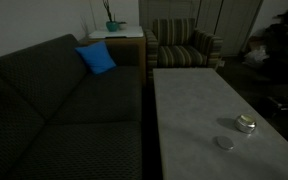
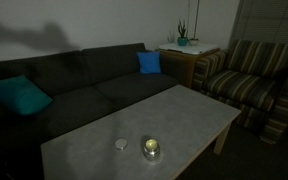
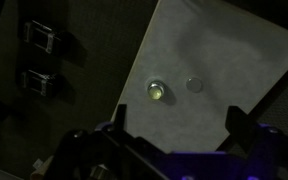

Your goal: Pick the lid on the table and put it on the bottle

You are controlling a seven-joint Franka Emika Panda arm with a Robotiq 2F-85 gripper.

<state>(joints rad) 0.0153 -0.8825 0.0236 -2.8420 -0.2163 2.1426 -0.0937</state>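
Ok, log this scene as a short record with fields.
lid: flat pale disc lying on the table, beside the bottle but apart from it
bottle: squat round container, upright near the table's end
table: pale rectangular top, next to a dark sofa
gripper: open, empty, high above both things in the wrist view
task status: lid not yet picked up

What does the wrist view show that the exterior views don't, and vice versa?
Only the wrist view shows the gripper, jaws spread open, well above the table. Only the exterior views show the sofa's blue cushion and the striped armchair. All views share the lid and the bottle, standing apart on the table, with the lid not yet on.
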